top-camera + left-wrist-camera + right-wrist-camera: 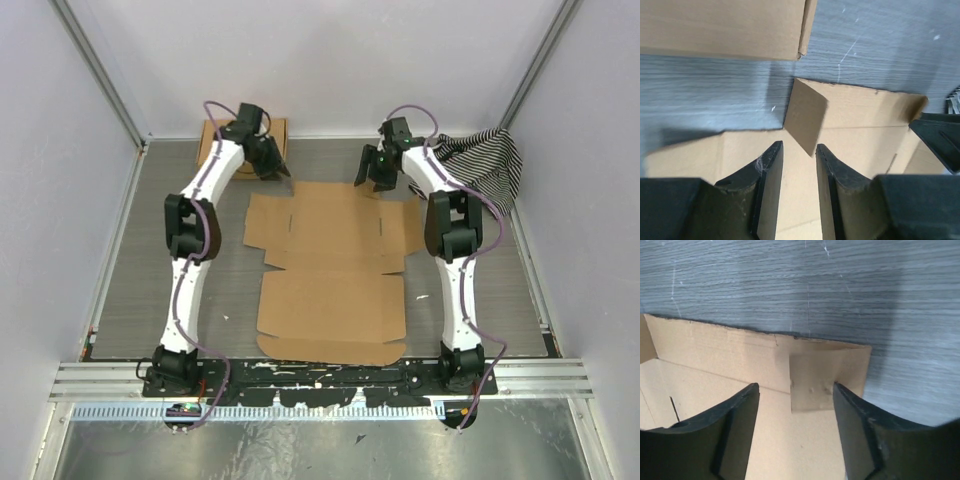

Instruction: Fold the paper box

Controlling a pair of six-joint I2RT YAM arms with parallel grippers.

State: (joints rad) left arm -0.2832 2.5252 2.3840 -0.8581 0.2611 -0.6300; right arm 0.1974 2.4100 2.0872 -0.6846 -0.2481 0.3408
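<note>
The paper box (330,290), a plain brown corrugated-cardboard die-cut sheet with flaps and slots, lies open and flat on the grey wood-grain table (140,290). It reaches from just beyond the arm bases at the near edge through the middle of the table, and its widest part, with side flaps, is toward the far edge.

Both arms stretch to the sheet's far end. The left end effector (272,165) is at the far left corner of the sheet. In the left wrist view its black fingers (767,185) stand apart and grip nothing, and a small cardboard flap (807,117) tilts up just ahead of the gap. The right end effector (372,180) is at the sheet's far right corner. Its fingers (735,425) are likewise spread, empty, above a small square tab (812,382) beside the sheet's edge.

Behind the left end effector, against the far edge of the table, sits a compact brown cardboard box (214,132). A crumpled black-and-white striped cloth (490,160) lies in the far right corner.
</note>
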